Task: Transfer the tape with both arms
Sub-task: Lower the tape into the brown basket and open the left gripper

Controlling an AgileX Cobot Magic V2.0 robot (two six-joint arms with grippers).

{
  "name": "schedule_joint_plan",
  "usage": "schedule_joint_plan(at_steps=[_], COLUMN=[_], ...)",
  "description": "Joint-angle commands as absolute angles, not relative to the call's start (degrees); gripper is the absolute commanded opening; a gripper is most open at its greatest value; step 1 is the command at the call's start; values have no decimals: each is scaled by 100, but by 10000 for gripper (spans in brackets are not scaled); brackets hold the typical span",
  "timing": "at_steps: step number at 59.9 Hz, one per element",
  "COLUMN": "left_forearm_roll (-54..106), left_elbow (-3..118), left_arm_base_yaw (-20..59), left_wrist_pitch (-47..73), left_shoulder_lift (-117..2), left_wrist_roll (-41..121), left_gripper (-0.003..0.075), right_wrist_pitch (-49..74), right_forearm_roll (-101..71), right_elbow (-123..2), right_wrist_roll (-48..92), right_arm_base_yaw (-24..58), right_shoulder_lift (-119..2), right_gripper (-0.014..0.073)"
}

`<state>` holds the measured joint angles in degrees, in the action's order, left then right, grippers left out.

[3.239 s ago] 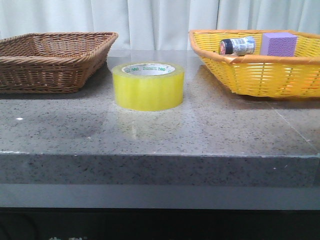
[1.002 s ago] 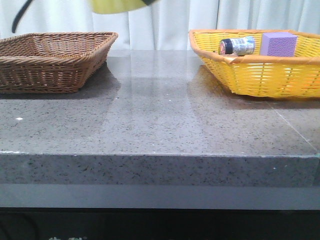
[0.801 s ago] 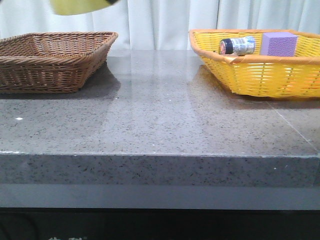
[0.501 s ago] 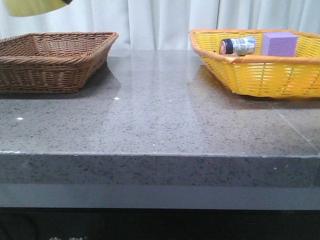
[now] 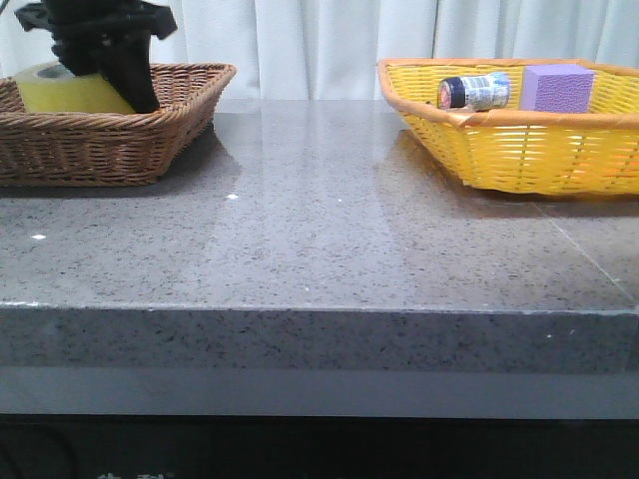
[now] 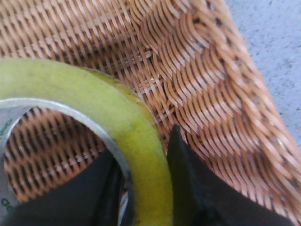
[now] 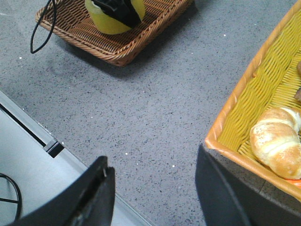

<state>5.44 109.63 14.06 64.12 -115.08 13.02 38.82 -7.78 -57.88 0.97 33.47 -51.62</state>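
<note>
The yellow tape roll sits low inside the brown wicker basket at the far left. My left gripper is down in the basket, shut on the roll's wall. In the left wrist view one finger is inside the white core and the other outside, clamping the tape between them, with basket weave behind. My right gripper is open and empty, high above the table's front edge. It sees the tape in the brown basket far off.
A yellow basket at the back right holds a black-capped jar and a purple block. The right wrist view shows a bread roll in that basket. A grey stone table lies between the baskets.
The tape, first standing mid-table, was carried high leftward along the top edge and is now lowered into the brown basket, with my left gripper come into view on it.
</note>
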Motion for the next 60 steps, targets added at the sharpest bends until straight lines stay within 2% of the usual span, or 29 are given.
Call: schedule_joint_plan(at_steps=[1, 9, 13, 26, 44, 60], left_forearm_roll=[531, 556, 556, 631, 1350, 1170], left_elbow=[11164, 11164, 11164, 11164, 11116, 9782], left_arm_base_yaw=[1401, 1401, 1401, 1401, 1435, 2360], left_wrist_pitch=[6095, 6110, 6149, 6361, 6633, 6279], left_shoulder_lift=[-11193, -11191, -11144, -10767, -9584, -8092], left_wrist_roll=[1241, 1232, 1232, 1232, 1232, 1243], left_gripper=[225, 363, 391, 390, 389, 388], right_wrist_pitch=[3480, 3480, 3480, 3480, 3480, 3480], right_forearm_roll=[-844, -844, -844, -844, -844, -844], right_elbow=[-5937, -5937, -5937, -5937, -5937, -5937], right_wrist_roll=[99, 99, 99, 99, 99, 99], right_arm_base_yaw=[3327, 3327, 3327, 3327, 3327, 3327], right_shoulder_lift=[-5098, -5098, -5098, -5098, -5098, -5098], right_gripper=[412, 412, 412, 412, 412, 412])
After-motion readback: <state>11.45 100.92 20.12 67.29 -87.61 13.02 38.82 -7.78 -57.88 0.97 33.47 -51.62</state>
